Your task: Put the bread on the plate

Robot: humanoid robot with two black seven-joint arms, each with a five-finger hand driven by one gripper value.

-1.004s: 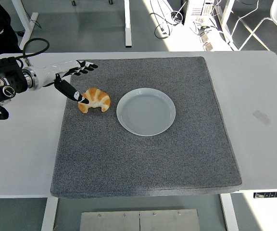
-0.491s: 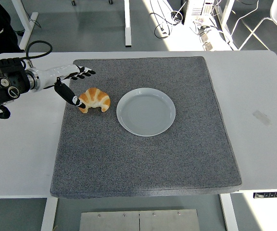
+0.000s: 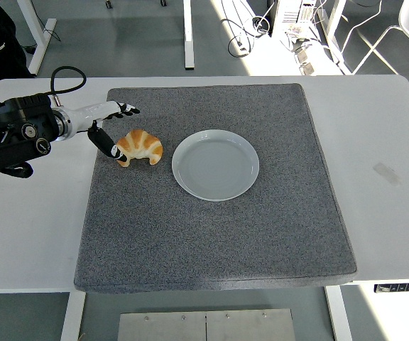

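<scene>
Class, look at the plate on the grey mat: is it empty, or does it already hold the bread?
Empty. The plate shows only its bare pale surface; the bread lies on the mat to its left, apart from the rim.

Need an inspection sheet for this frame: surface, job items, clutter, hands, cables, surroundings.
Surface: white table with a grey mat covering its middle.
Job's things: croissant lies on the mat, left of the plate and apart from it; plate is empty.
Clutter: nothing seen on the mat; a faint mark on the table at right.
Hands: left hand open, thumb tip at the croissant's left end, fingers stretched above it; no grasp. Right hand not in view.
Cables: black cable loops off the left forearm; more cables on the floor beyond.
Surroundings: desk legs and a chair at top.
</scene>
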